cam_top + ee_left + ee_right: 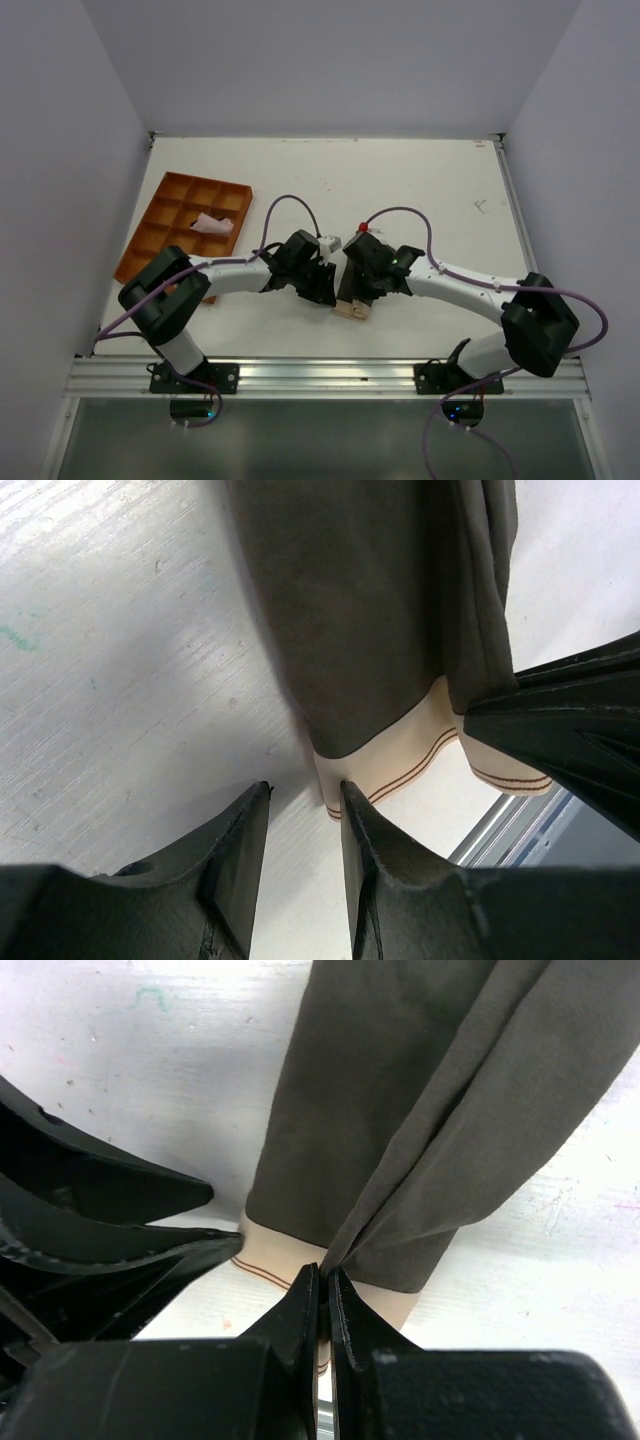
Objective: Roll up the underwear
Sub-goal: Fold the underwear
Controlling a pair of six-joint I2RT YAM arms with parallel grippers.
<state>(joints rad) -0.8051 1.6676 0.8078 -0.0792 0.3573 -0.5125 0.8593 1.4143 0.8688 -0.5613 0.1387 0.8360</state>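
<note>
1. A white table (420, 190) is seen from above, with 2 robot arms reaching in from its near edge and meeting near the middle.
2. The underwear (400, 1110), a dark brownish-grey cloth, lies on the table with one side lifted and folded over, directly under and between the 2 claws, close to the near edge.
3. Its light tan waistband (400, 765), marked with thin brown lines, faces the near edge of the table. The dark cloth runs away from it in long soft folds.
4. The left gripper (305, 790) has its jaws parted, with bare table showing in the gap. Its tips sit just beside a corner of the waistband, and nothing is clamped between them.
5. The right gripper (322, 1272) has its jaws pressed almost together. The tips meet where a fold of the dark cloth joins the waistband, and they appear to pinch the underwear there.
6. The 2 claws sit just beside each other, each showing in the other's wrist camera.
7. An orange tray (178, 192) divided into square compartments rests at the left of the table, well apart from the underwear.
8. A small pale pink cloth (213, 223) lies in 1 compartment near the tray's right side.
</note>
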